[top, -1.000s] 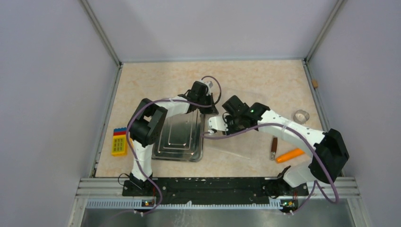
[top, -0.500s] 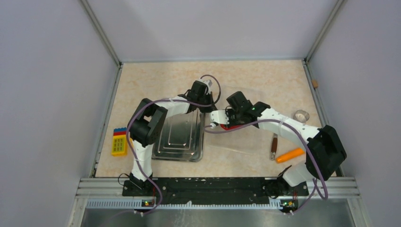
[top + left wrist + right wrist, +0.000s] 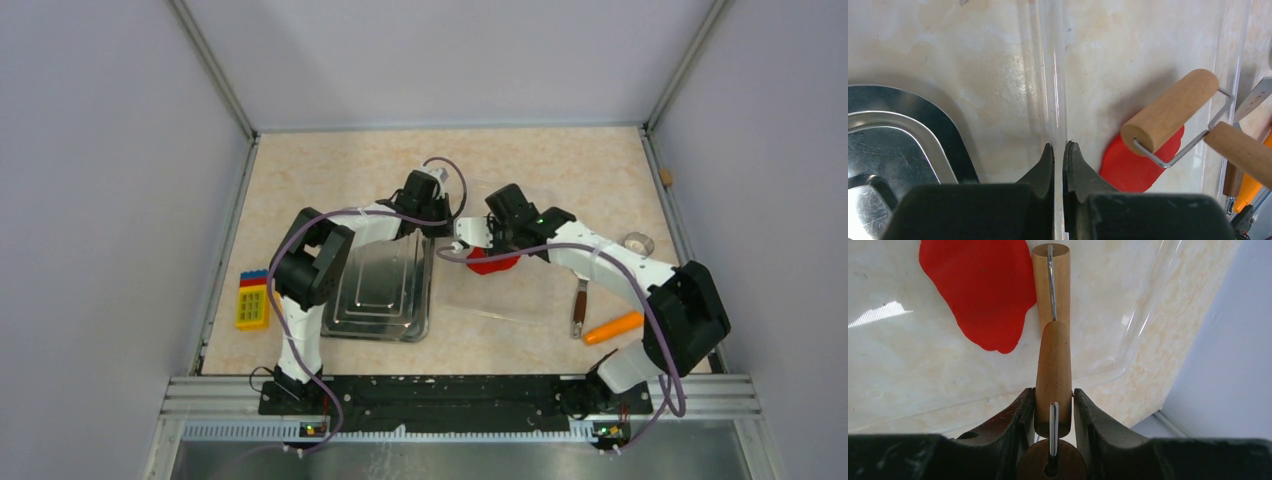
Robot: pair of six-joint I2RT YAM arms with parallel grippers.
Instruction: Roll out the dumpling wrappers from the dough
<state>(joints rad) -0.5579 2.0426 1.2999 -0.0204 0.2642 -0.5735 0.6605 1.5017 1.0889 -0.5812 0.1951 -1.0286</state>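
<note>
**Clerk:** List your holdings, largest first.

**Me:**
- Item one, table [image 3: 560, 160]: beige, marbled, and bears everything.
- Item two, clear mat [image 3: 520, 290]: lies flat. My left gripper [image 3: 1058, 147] is clenched on its left edge, pinning it.
- Item three, metal tray [image 3: 385, 290]: just beside the mat, on its left.
- Item four, rolling pin [image 3: 1053, 365]: my right gripper [image 3: 1053, 392] is clamped on the wooden handle. The roller touches the dough's edge.
- Item five, dough [image 3: 980, 285]: on the mat at mid-table, between my two grippers.

**Clerk:** How will item five handle?

**Me:**
- Handling: I judge it light and soft, probably clinging to the mat, and apt to tear where it is thin.
- Hold: I would not pinch it, but work it through the roller. If it must be lifted, I would peel it from an outer lobe.
- Appearance: bright red, pressed into a thin irregular sheet with a lobed outline. No neat round wrapper shows yet.
</note>
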